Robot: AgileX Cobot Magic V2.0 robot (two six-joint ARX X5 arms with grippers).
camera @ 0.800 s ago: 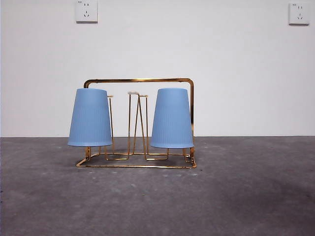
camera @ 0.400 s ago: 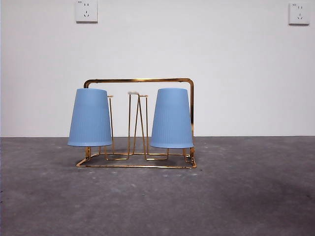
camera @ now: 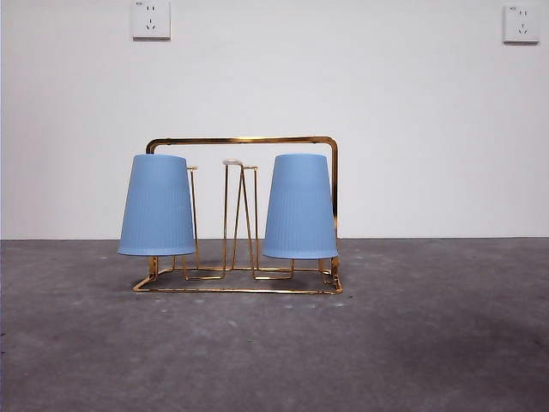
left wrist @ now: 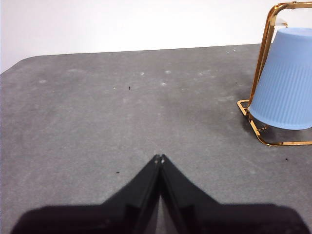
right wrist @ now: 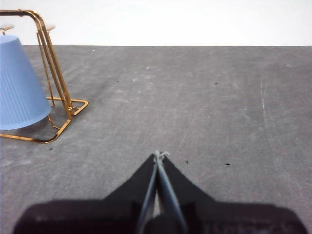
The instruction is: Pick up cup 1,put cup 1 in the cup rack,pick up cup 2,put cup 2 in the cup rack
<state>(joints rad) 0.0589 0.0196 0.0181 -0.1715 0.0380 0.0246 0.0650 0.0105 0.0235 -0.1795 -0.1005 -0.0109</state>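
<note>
A: Where are the two cups?

B: Both sit upside down on the gold rack. One blue cup hangs over a prong at one end, and the other blue cup hangs at the other end. Their open ends point down and their flat bottoms point up, so each cup's long way runs up and down. They narrow a little at the top.

A: Is the rack on the table?

B: Yes, it stands on the gray table, near the white wall.

A: What about the hands?

B: The left hand is pinched tight, tips touching, and it holds nothing. The rack and one cup are off to its side, well apart from it. The right hand is the same, pinched tight with nothing in it, and the rack is off to its other side, also well apart.

A: Which hand is closer?

B: I cannot tell. Each one looks about as far from its own end of the rack.

A: So what is left to do?

B: I think nothing. Both cups look put away, and no hand needs to reach in
</note>
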